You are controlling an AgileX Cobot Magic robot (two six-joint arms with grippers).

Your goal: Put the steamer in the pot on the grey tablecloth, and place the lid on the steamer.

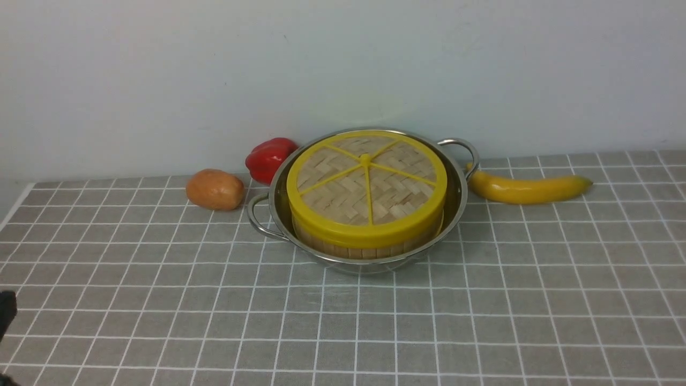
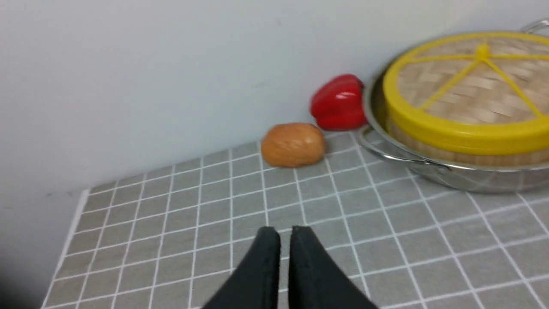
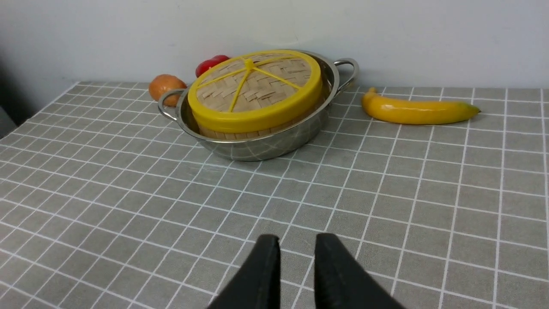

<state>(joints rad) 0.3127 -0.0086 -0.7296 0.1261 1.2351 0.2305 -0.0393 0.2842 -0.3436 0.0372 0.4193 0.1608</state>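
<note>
The shiny pot (image 1: 455,198) stands on the grey tablecloth (image 1: 482,321) near the back wall. Inside it sits the steamer (image 1: 364,251), only its slatted wall showing under the lid (image 1: 367,182), which lies flat on top. In the left wrist view my left gripper (image 2: 286,234) hovers over bare cloth, well short of the pot (image 2: 450,178), its fingers a narrow slit apart and empty. In the right wrist view my right gripper (image 3: 297,242) is also over bare cloth, far in front of the pot (image 3: 266,148), open wider with nothing between its fingers.
A brown potato (image 1: 215,188) and a red pepper (image 1: 268,158) lie left of the pot, a banana (image 1: 528,188) to its right. The wall rises just behind them. The cloth's left edge (image 2: 73,227) is near the left gripper. A dark piece of the left arm (image 1: 6,316) shows at the frame edge.
</note>
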